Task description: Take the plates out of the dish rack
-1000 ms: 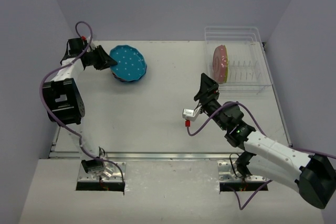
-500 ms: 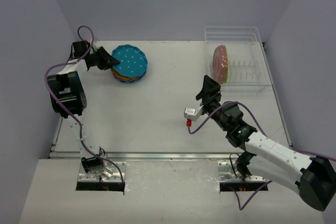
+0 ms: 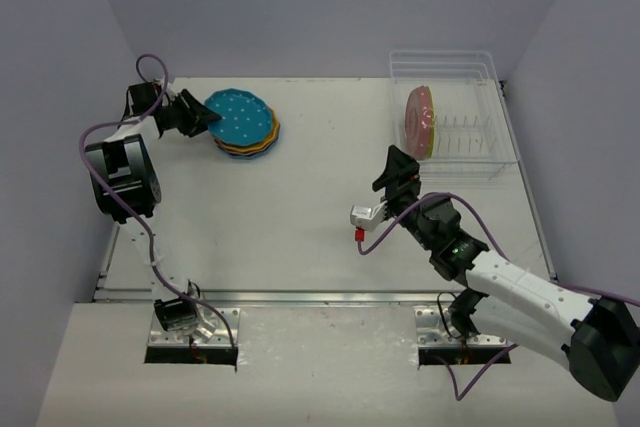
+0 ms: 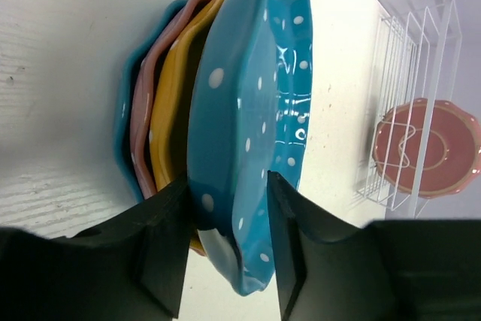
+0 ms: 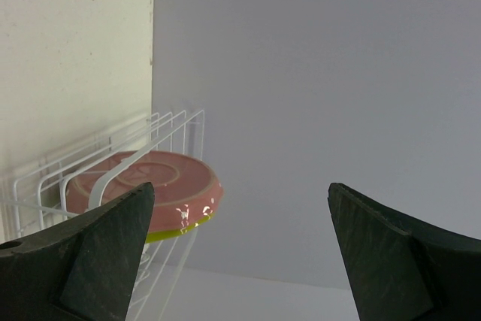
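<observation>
My left gripper (image 3: 203,116) is opening on the rim of a blue dotted plate (image 3: 240,117), which lies slightly tilted on top of a stack of orange-yellow, pink and blue plates (image 3: 250,146) at the far left. In the left wrist view both fingers (image 4: 161,249) stand apart on either side of the blue plate's (image 4: 255,110) edge above the stack (image 4: 161,118). The clear dish rack (image 3: 470,122) stands at the far right with a pink plate (image 3: 420,121) upright in it. My right gripper (image 3: 398,167) is open and empty, short of the rack. Its wrist view shows the pink plate (image 5: 143,182) with a yellow-green rim (image 5: 176,228) behind it.
Grey walls close in the table on the left, back and right. The rack's ribs (image 5: 113,148) fence the pink plate. A small silver piece with a red tip (image 3: 358,219) hangs off the right arm's cable.
My left gripper has brought the blue plate down and slightly left onto the stack, whose orange edge now shows beneath it. The right arm has barely moved.
</observation>
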